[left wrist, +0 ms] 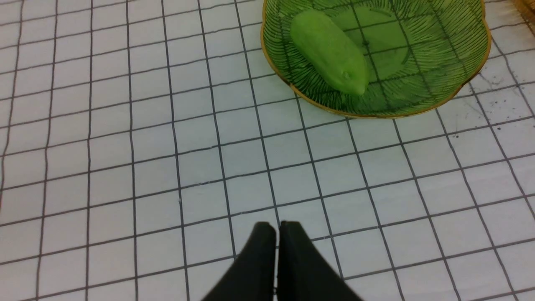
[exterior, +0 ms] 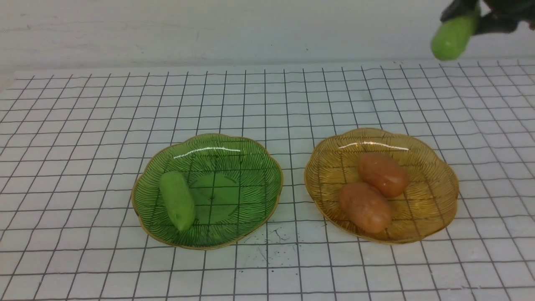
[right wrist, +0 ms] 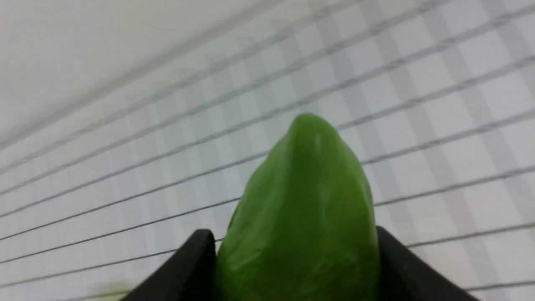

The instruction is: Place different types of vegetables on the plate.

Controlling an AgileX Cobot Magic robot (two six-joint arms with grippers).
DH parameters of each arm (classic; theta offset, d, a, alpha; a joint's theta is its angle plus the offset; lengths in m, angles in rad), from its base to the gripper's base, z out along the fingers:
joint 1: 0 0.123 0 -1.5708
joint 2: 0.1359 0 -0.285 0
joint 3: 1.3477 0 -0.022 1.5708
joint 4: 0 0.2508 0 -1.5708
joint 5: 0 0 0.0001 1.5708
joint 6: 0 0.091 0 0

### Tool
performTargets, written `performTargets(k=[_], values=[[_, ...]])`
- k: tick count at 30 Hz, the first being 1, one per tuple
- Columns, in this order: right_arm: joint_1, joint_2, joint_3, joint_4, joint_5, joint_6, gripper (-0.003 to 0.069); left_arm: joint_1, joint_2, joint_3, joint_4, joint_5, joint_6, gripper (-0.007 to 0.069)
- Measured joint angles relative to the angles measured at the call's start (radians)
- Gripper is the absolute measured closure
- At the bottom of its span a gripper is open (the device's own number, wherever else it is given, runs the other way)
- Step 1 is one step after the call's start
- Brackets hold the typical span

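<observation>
The white bench with a black grid (exterior: 267,276) lies nearest. Its front strip below both plates is bare apart from a few dark specks. More bare squares run down the left side and behind the plates up to the pale wall (exterior: 209,29).

The scalloped green glass plate (exterior: 255,167) sits left of centre and the scalloped amber glass plate (exterior: 439,184) sits right of it. A narrow lane of bench separates their gold rims.

In the amber plate, the near glossy orange-brown potato-like piece (exterior: 365,207) touches the far potato-like piece (exterior: 383,174). The plate's right end is free. The resting light green cucumber-like piece (exterior: 177,200) lies lengthwise on the green plate's left half, and the plate's right half is free.

The right end effector (exterior: 476,16) is high over the bench's far right corner. It is clamped on the lifted cucumber-like piece (exterior: 453,37), which hangs tilted, well clear of the surface. The picture's top edge cuts off the fingers, and in the right wrist view the grid behind is blurred.

The left end effector (left wrist: 277,234) is clenched on nothing, its black fingers pressed together. It is over bare squares, near the green plate.
</observation>
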Motion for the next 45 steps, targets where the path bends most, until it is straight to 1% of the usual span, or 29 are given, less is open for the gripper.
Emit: performTargets(k=[1, 2, 4, 6, 7, 10, 11, 13, 16, 19, 21, 25, 28, 31, 33, 36, 37, 39, 40, 41, 42, 43, 44, 45], values=[[0.011, -0.001, -0.001, 0.009, 0.0, -0.005, 0.0256, 0.0, 0.0, 0.0, 0.0, -0.001, 0.0, 0.0632], [0.049, -0.002, -0.001, 0.055, 0.0, -0.038, 0.0256, 0.0, 0.0, 0.0, 0.0, -0.02, 0.0, 0.0632], [0.164, 0.009, -0.001, 0.067, 0.002, -0.095, 0.0256, 0.0, 0.0, 0.0, 0.0, -0.039, 0.0, 0.0632], [0.276, 0.025, -0.001, 0.036, 0.004, -0.114, 0.0256, 0.0, 0.0, 0.0, -0.001, -0.048, -0.001, 0.0632], [0.315, 0.033, -0.001, 0.011, 0.005, -0.118, 0.0256, 0.0, 0.0, 0.0, -0.006, -0.049, -0.002, 0.0632], [0.418, 0.058, -0.001, -0.056, 0.008, -0.123, 0.0256, 0.0, 0.0, 0.0, -0.026, -0.049, -0.003, 0.0632], [0.469, 0.076, -0.001, -0.091, 0.008, -0.121, 0.0255, 0.0, 0.0, 0.0, -0.039, -0.049, -0.004, 0.0632], [0.515, 0.099, -0.001, -0.117, 0.008, -0.117, 0.0246, 0.0, 0.0, 0.0, -0.052, -0.049, -0.004, 0.0632], [0.626, 0.18, -0.001, -0.182, 0.008, -0.099, 0.0182, 0.0, 0.0, 0.0, -0.084, -0.049, -0.005, 0.0632], [0.673, 0.234, 0.0, -0.216, 0.008, -0.096, 0.0131, 0.0, 0.0, 0.0, -0.091, -0.047, -0.005, 0.0632], [0.688, 0.265, 0.001, -0.229, 0.008, -0.085, 0.0111, 0.0, 0.0, 0.0, -0.091, -0.039, -0.005, 0.0632], [0.69, 0.282, 0.003, -0.243, 0.008, -0.075, 0.0103, 0.0, 0.0, 0.0, -0.091, -0.009, -0.005, 0.0632], [0.682, 0.249, 0.003, -0.258, 0.007, -0.081, 0.0118, 0.0, 0.0, 0.0, -0.091, 0.017, -0.004, 0.0632], [0.664, 0.176, 0.003, -0.29, 0.008, -0.088, 0.0162, 0.0, 0.0, 0.0, -0.091, 0.035, -0.004, 0.0632], [0.638, 0.094, 0.003, -0.324, 0.009, -0.088, 0.0218, 0.0, 0.0, 0.0, -0.091, 0.038, -0.004, 0.0632], [0.603, -0.031, 0.002, -0.377, 0.01, -0.088, 0.0318, 0.0, 0.0, 0.0, -0.091, 0.039, -0.004, 0.0632], [0.578, -0.103, 0.002, -0.406, 0.01, -0.088, 0.038, 0.0, 0.0, 0.0, -0.091, 0.039, -0.004, 0.0632], [0.554, -0.194, 0.0, -0.443, 0.014, -0.088, 0.0463, 0.0, 0.0, 0.0, -0.091, 0.04, -0.004, 0.0632], [0.548, -0.204, 0.0, -0.446, 0.015, -0.088, 0.0473, 0.0, 0.0, 0.0, -0.091, 0.04, -0.004, 0.0632], [0.531, -0.282, 0.0, -0.476, 0.019, -0.087, 0.0544, 0.0, 0.0, 0.0, -0.091, 0.04, -0.004, 0.0632], [0.528, -0.302, 0.0, -0.48, 0.019, -0.087, 0.0561, 0.0, 0.0, 0.0, -0.091, 0.04, -0.004, 0.0632], [0.516, -0.375, -0.001, -0.507, 0.024, -0.08, 0.0615, 0.0, 0.0, 0.0, -0.091, 0.04, -0.004, 0.0632], [0.513, -0.412, -0.001, -0.527, 0.027, -0.077, 0.0639, 0.0, 0.0, 0.0, -0.091, 0.04, -0.004, 0.0632], [0.511, -0.447, 0.001, -0.538, 0.028, -0.075, 0.0649, 0.0, 0.0, 0.0, -0.091, 0.037, -0.004, 0.0632]])
